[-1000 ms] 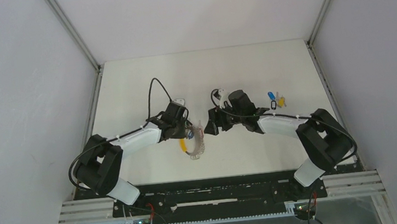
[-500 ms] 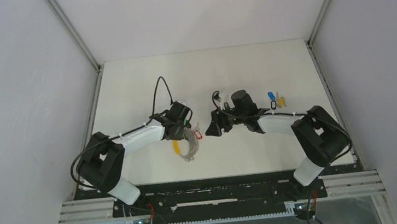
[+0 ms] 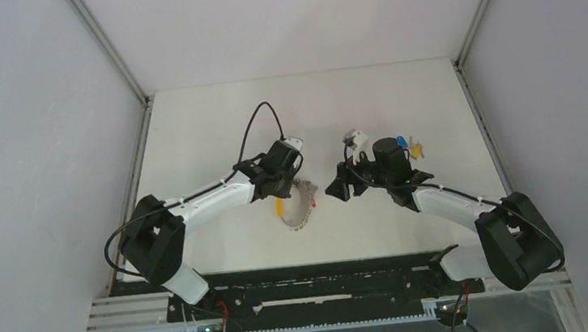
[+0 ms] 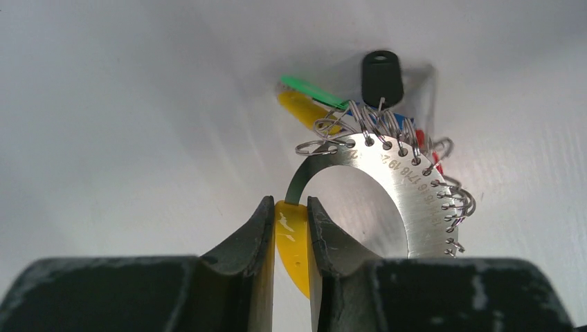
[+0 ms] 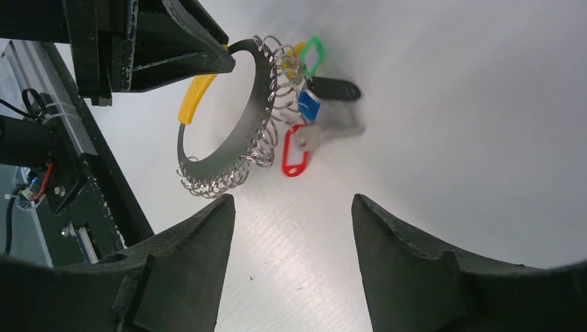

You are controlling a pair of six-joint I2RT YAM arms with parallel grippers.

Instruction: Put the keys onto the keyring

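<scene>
The keyring (image 4: 387,173) is a flat metal crescent edged with several small wire loops, ending in a yellow section (image 4: 293,238). My left gripper (image 4: 289,205) is shut on that yellow section and holds the keyring (image 3: 298,211) just over the table. Keys with green (image 5: 315,50), black (image 5: 333,88), blue (image 5: 309,107) and red (image 5: 294,160) heads hang from the loops. My right gripper (image 5: 291,200) stands open and empty, a short way right of the keyring (image 5: 221,149). Loose blue (image 3: 403,140) and yellow (image 3: 417,151) keys lie behind the right arm, partly hidden.
The white table (image 3: 214,125) is walled on the left, back and right. The left arm's black cable (image 3: 257,116) loops above its wrist. The arm bases and a metal rail (image 3: 326,281) line the near edge.
The left gripper has carried the keyring to the right and slightly farther back. The right gripper has drawn back to the right, and its jaws have narrowed a little.
</scene>
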